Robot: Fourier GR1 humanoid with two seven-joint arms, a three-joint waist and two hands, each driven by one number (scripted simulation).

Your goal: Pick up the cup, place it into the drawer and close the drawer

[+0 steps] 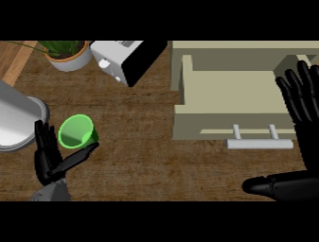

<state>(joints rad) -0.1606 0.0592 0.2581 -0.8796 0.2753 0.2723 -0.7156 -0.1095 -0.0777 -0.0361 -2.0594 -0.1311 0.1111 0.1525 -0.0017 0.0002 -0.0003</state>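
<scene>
A bright green tapered plastic cup (76,132) stands upright on the brown wood-grain counter (141,156), its open mouth facing up, well apart from the drawer. The robot's black left hand (52,158) sits right against it: the fingers stand straight along the cup's left side and the thumb reaches under its lower right edge (touching or nearly so, though not curled round it).

The pale beige open drawer (228,90) is pulled out of its cabinet at the upper right, with a light grey bar handle (258,143) on its front. The black right hand (308,118) shows at the right edge, fingers straight and spread upward beside the drawer, resting open.

At the left stands a large grey cylindrical container (4,118). Along the top are a potted green plant in a white pot (67,54) and a white and black toaster (127,59).
</scene>
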